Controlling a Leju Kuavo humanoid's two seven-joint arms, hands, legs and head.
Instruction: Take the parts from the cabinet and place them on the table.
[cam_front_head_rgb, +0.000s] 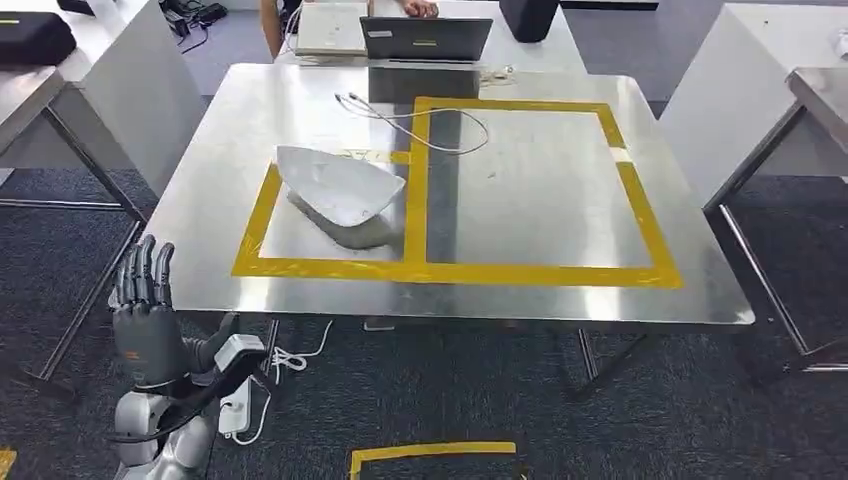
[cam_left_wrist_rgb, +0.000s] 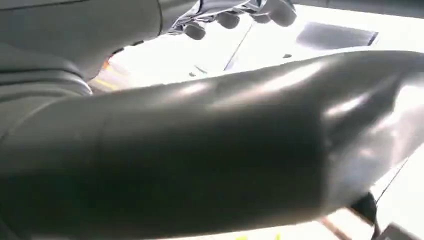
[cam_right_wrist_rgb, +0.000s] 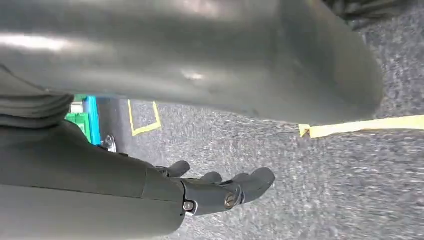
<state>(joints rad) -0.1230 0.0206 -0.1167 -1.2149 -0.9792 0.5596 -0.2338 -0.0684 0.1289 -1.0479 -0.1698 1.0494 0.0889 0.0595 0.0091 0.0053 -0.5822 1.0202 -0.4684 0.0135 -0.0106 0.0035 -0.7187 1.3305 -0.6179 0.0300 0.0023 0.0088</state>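
— Lying where, that pale grey curved shell-shaped part (cam_front_head_rgb: 338, 186)?

— On the shiny steel table (cam_front_head_rgb: 520, 300), inside the left box of the yellow tape outline (cam_front_head_rgb: 440, 272), a thin white cable (cam_front_head_rgb: 415, 120) looped just behind it.

— And the hands?

— The left hand (cam_front_head_rgb: 147, 312) is raised beside the table's near-left corner, fingers straight and apart, holding nothing. The right hand (cam_right_wrist_rgb: 210, 192) hangs over grey carpet (cam_right_wrist_rgb: 350, 190), fingers loosely extended, empty too.

worktop (cam_front_head_rgb: 560, 290) right taped square: bare, closed along near edge | left square: white part (cam_front_head_rgb: 340, 185) occupies it | far side: loose cable (cam_front_head_rgb: 420, 120), laptop (cam_front_head_rgb: 425, 38)
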